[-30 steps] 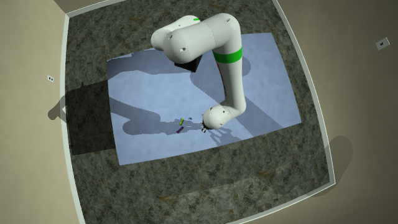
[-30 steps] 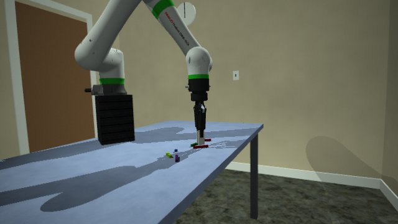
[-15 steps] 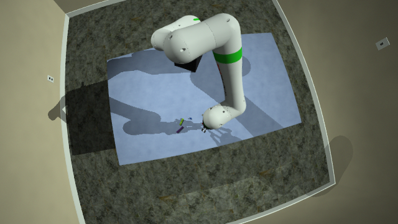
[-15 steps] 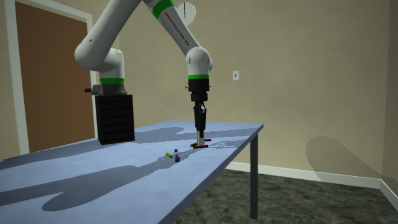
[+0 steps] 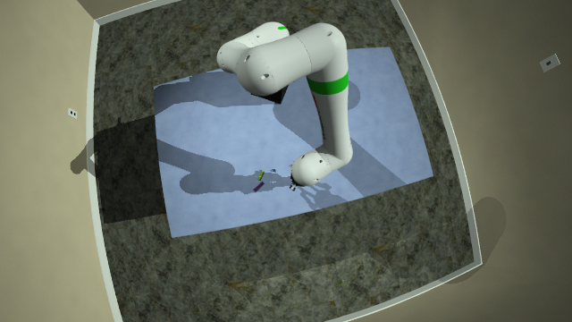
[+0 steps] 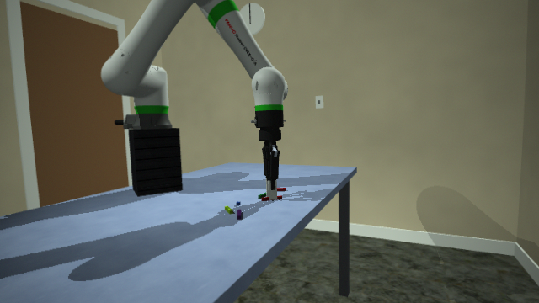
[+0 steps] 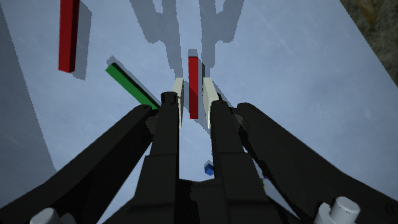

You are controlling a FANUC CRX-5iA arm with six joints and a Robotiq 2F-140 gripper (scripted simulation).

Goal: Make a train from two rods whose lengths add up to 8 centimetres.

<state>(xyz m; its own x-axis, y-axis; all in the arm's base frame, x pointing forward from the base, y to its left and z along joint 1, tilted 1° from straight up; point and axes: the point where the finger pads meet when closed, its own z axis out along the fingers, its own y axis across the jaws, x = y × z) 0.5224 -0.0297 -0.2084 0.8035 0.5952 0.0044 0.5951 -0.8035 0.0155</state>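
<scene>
Hand (image 7: 192,97) is nearly closed, its cream pads (image 7: 178,92) straddling a red rod (image 7: 193,86) along its long sides. Whether the pads actually pinch the rod or just bracket it, I cannot tell: slivers of gap show on both sides in the wrist view. In the exterior view the fingertips sit right down at the counter (image 6: 295,185), so the rod appears to lie flat on it, or barely off it.

Judgement: red needs blue as its partner. The grip runs across the rod's width, which keeps its long axis free to be steered into line.

Blue rod (image 7: 209,168) is a small cube-like piece, seen between the finger links, close behind the hand. A second red rod (image 7: 68,34) lies to the upper left in the wrist view, and a green rod (image 7: 132,85) lies diagonally just beside the left finger; both are apart from the bracketed rod. Lime rod (image 5: 261,174) and purple rod (image 5: 258,186) lie farther off, near each other.

All rods are square-section bars, flat-faced, matte, sharp-edged. Counter is smooth pale blue, crossed by arm shadows.
</scene>
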